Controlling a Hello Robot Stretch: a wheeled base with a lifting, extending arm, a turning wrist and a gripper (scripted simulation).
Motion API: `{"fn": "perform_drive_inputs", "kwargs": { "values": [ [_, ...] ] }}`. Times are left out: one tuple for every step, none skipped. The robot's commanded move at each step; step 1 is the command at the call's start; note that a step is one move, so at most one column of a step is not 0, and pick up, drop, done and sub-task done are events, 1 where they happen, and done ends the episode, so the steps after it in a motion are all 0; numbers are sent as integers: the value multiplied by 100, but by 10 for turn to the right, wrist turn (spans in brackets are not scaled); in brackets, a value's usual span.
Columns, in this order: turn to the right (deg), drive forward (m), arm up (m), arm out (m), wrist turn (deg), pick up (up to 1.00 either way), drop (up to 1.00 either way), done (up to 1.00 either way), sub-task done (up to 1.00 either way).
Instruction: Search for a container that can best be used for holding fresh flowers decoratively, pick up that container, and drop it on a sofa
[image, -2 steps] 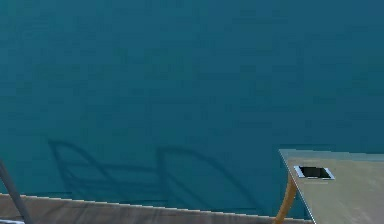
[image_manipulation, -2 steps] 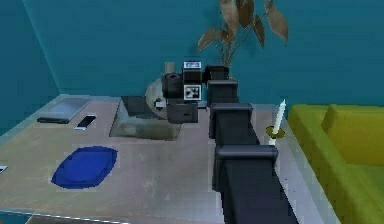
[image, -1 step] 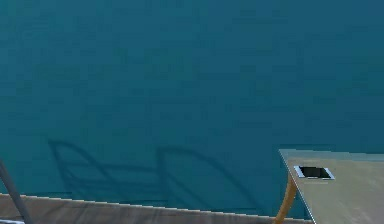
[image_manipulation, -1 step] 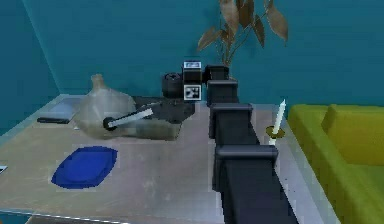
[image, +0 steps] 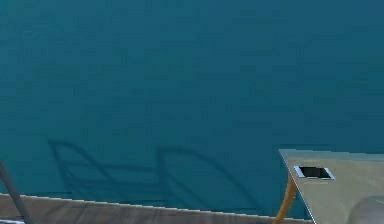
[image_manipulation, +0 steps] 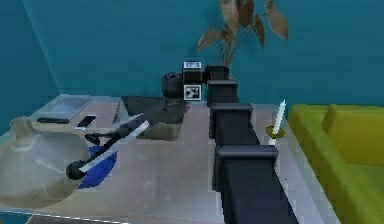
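- I took the dark tray (image_manipulation: 155, 108) on the counter (image_manipulation: 180, 165) as my mark. The claw (image_manipulation: 168, 90), at the end of the arm (image_manipulation: 245, 165), reached down-left from beside the two white marker squares (image_manipulation: 191, 80).
- With the tray lying right behind the claw, I could not tell whether it held anything, and I could not tell how its fingers stood.
- The likeliest flower container, in my judgement, was a pale rounded glassy shape (image_manipulation: 35, 150) on the counter. It lay well apart from the tray, toward the arm side view's lower left (too vague for me to call it a vase outright).
- The coming move turned on that. The shape lay right at the claw's fingertips. It looked squat, so I saw no clear long axis to line up on.
- A blue object lay between the tray and the shape, overlapping the shape's edge. I judged it might get in the way of a reach.
- The yellow-green sofa (image_manipulation: 350, 140) stood on the tray's other side, past the arm and a white candle (image_manipulation: 279, 118).
- As for writing, the squares carried black marks but nothing I could read as words. A small dark slab (image_manipulation: 88, 121) near the tray showed nothing legible either.
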Motion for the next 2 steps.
{"fn": "perform_drive_inputs", "kwargs": {
  "values": [
    [0, 0, 0, 0, -330, 0, 0, 0, 0],
    [0, 0, 0, -24, 0, 0, 0, 0, 0]
  ]
}}
